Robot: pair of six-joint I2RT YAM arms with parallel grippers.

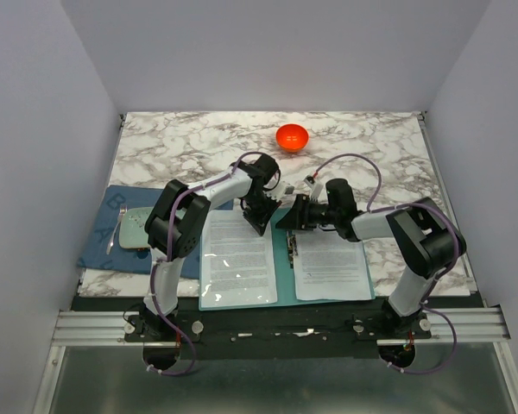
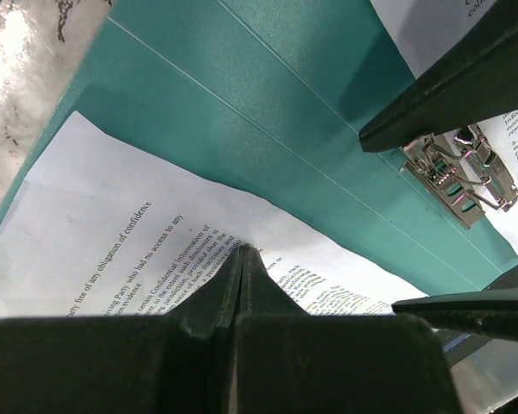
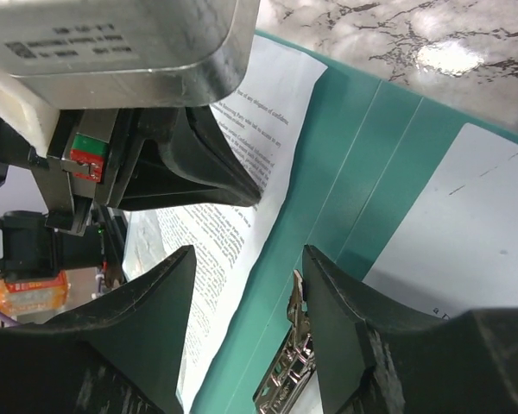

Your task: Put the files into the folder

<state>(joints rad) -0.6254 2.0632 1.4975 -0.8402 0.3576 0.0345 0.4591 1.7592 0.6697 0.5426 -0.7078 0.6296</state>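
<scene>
The teal folder (image 1: 282,259) (image 2: 242,95) (image 3: 354,155) lies opened flat near the table's front edge. The files (image 1: 237,259) (image 2: 112,224) (image 3: 242,172), white printed sheets, lie on its left half. Another white sheet (image 1: 330,263) (image 3: 466,224) rests on the right half. My left gripper (image 1: 261,226) (image 2: 242,248) (image 3: 255,200) is shut, its tip pressed down on the left sheet's inner edge. My right gripper (image 1: 282,220) (image 2: 378,222) (image 3: 249,252) is open over the spine. One of its fingers (image 3: 345,319) sits against the raised lever of the metal clip (image 2: 456,177) (image 3: 287,371).
An orange bowl (image 1: 292,136) sits at the back centre of the marble table (image 1: 388,147). A dark blue cloth mat (image 1: 104,246) with a pale green tray (image 1: 138,228) lies at the left. Grey walls close in three sides.
</scene>
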